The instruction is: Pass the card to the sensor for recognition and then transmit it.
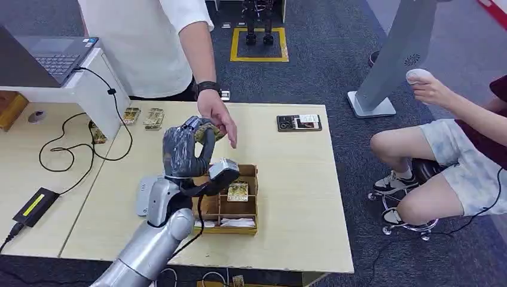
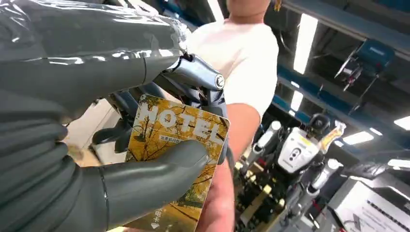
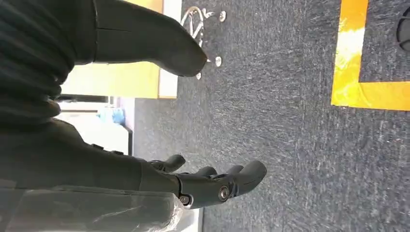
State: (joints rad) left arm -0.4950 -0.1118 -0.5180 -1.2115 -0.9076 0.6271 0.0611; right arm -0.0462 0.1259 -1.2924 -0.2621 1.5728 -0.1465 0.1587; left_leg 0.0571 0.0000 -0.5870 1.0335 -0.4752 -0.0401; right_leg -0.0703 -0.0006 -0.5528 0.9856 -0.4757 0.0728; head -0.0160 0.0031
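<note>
1. Dark grey carpet with a yellow square outline marked on it lies beyond a pale wooden tabletop (image 1: 287, 197); a second tabletop to the left carries a laptop (image 1: 54, 57) on a white stand, black cables and a black power brick (image 1: 34, 206).
2. At the table's centre, toward 6 o'clock, sits a compartmented wooden box (image 1: 239, 209) holding another card (image 1: 237, 191).
3. More cards (image 1: 153, 118) lie at 11 o'clock and a black phone at 1 o'clock.
4. Raised above the box, the left hand (image 1: 188, 149) pinches the hotel card (image 2: 179, 154) between thumb and fingers, yellow foliage face showing.
5. A standing person's hand (image 1: 218, 119) reaches in at 12 o'clock, right beside the card and the robot's fingers.
6. A seated person at 3 o'clock holds a white object.
7. The right hand (image 3: 193, 179) hangs over the carpet, fingers loosely apart, holding nothing.
</note>
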